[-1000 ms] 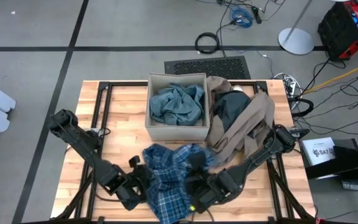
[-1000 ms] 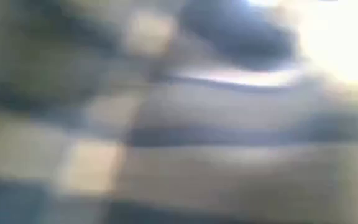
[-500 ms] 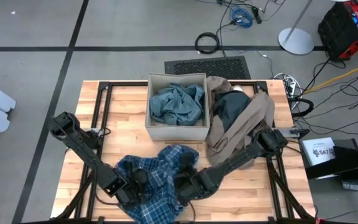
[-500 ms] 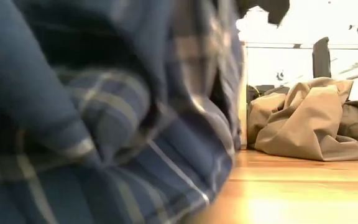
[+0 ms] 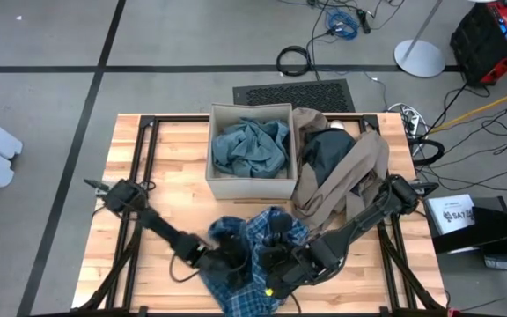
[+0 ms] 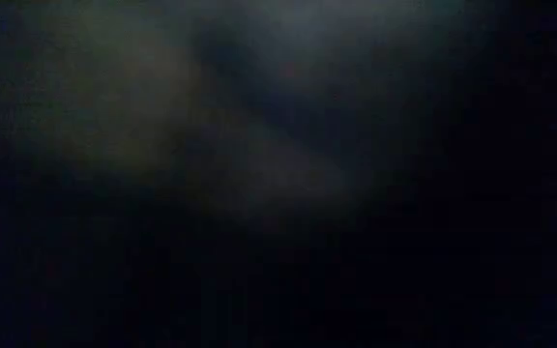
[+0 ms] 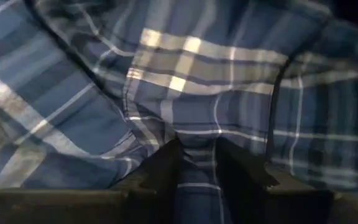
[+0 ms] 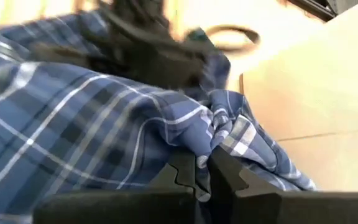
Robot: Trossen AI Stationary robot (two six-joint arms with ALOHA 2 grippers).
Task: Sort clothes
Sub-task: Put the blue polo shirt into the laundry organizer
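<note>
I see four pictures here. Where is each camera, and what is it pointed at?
High view: above the table, looking straight down; shows both arms, the left gripper and right gripper at the plaid shirt, plus the cardboard box.
Low view: at table-top height; dark, nothing can be made out.
Left wrist view: on the left arm, its fingers pinching plaid cloth.
Right wrist view: on the right arm, its fingers shut on plaid cloth.
Shared: both wrist views and the high view show that shirt.
</note>
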